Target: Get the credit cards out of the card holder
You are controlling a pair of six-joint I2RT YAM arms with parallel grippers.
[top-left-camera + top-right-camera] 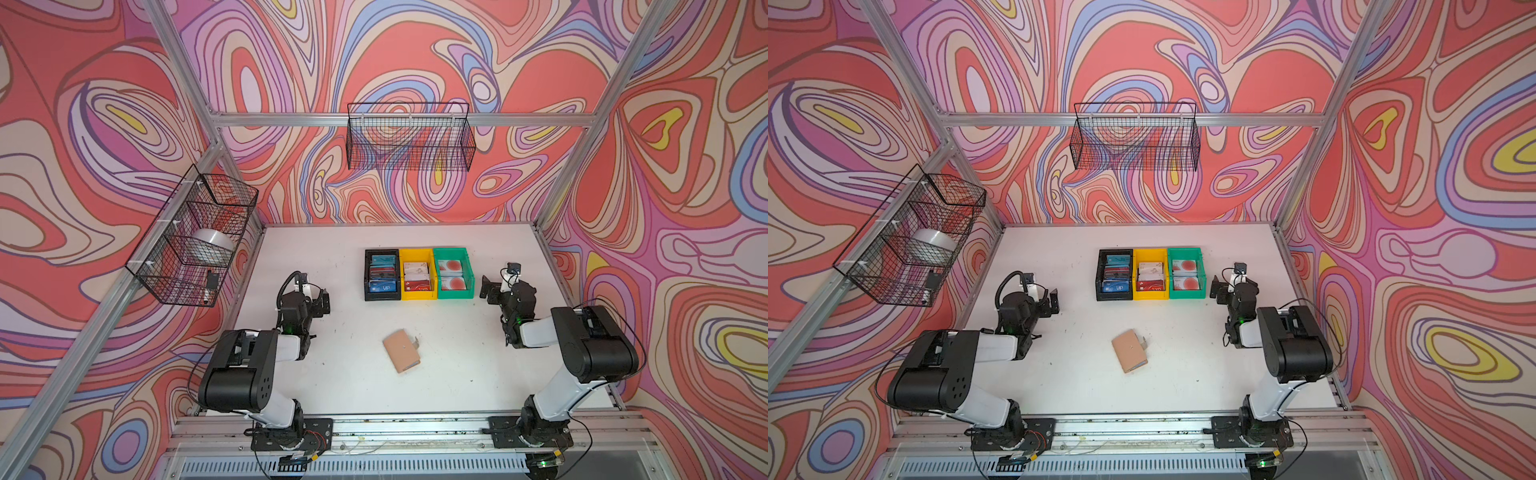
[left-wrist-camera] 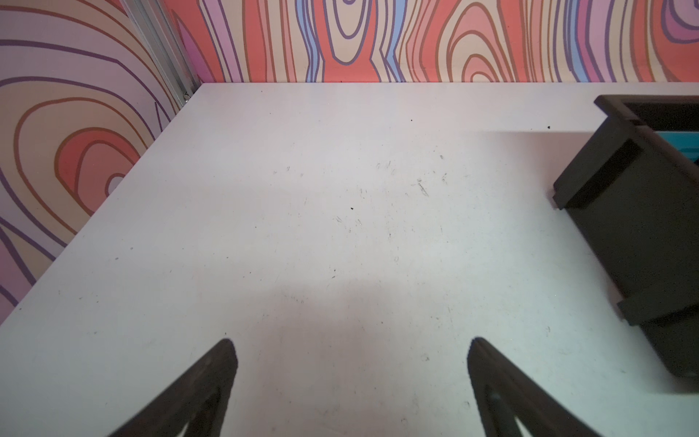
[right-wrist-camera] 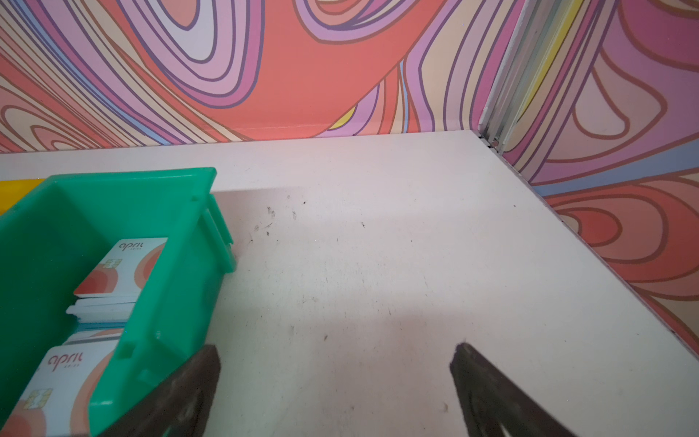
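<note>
The card holder [image 1: 401,351] [image 1: 1128,350], a tan booklet wallet with a small snap tab, lies closed on the white table [image 1: 332,374] near the middle front. With the holder shut, the credit cards in it are hidden. My left gripper [image 1: 323,302] [image 1: 1053,303] [image 2: 351,344] hovers open to the left and further back, with only bare table between its fingers. On the right, my right gripper [image 1: 487,289] [image 1: 1219,289] [image 3: 336,350] is open beside the green bin, holding nothing. Neither touches the holder.
Three bins stand in a row at the back middle, each with stacked cards: black [image 1: 368,274] [image 2: 635,212], yellow [image 1: 417,252], green [image 1: 454,250] [image 3: 181,265]. Wire baskets hang on the back wall [image 1: 409,137] and the left wall [image 1: 195,237].
</note>
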